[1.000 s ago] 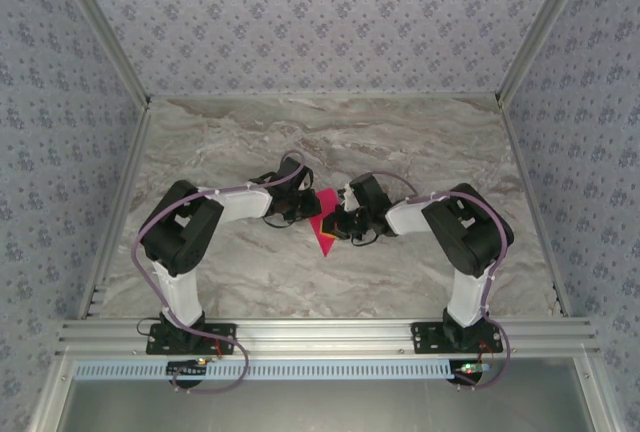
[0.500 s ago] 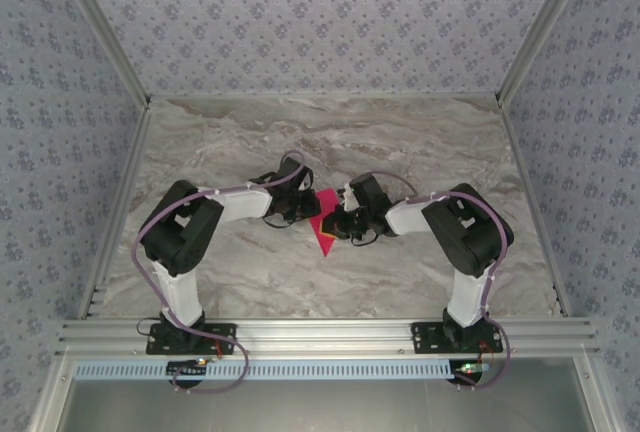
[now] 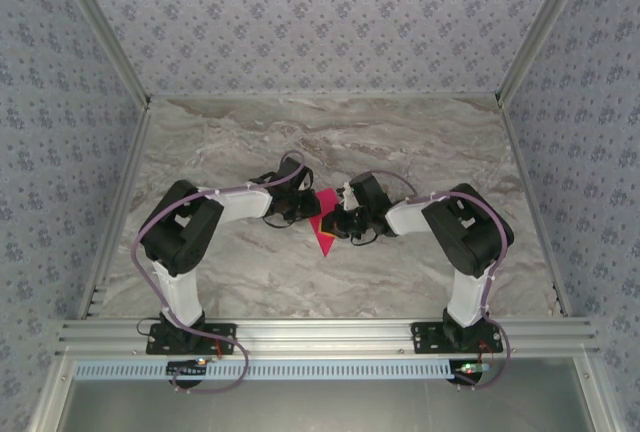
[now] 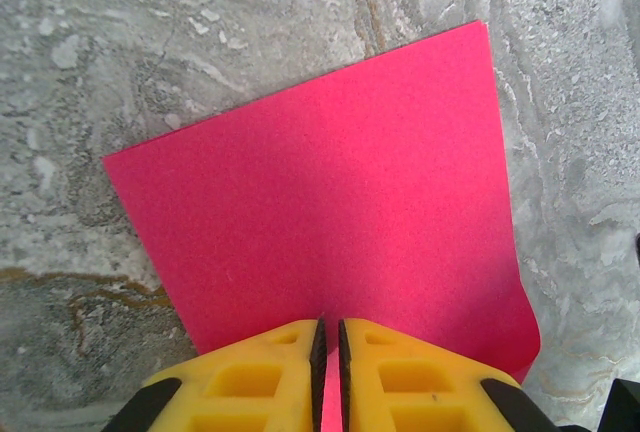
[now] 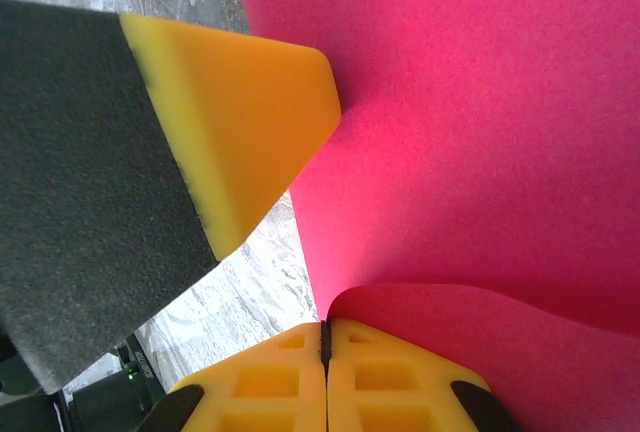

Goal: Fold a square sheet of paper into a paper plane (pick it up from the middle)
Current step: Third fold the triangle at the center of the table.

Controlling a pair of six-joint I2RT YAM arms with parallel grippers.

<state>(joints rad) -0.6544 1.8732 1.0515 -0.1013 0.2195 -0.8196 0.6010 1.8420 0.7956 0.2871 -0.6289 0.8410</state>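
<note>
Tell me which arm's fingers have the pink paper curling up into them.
The right arm's fingers: the pink paper bends up in a curl to meet them. In front of the left arm's fingers the sheet lies flat.

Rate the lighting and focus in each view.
Top external: even, soft light, no glare; the square sheet of paper looks small. Left wrist: paper evenly lit, slight shadow by the left gripper. Right wrist: paper shows a brighter glow above the right gripper; everything close, slightly soft.

Change over one second: none discernible.
The square sheet of paper keeps its place and outline on the bench.
</note>
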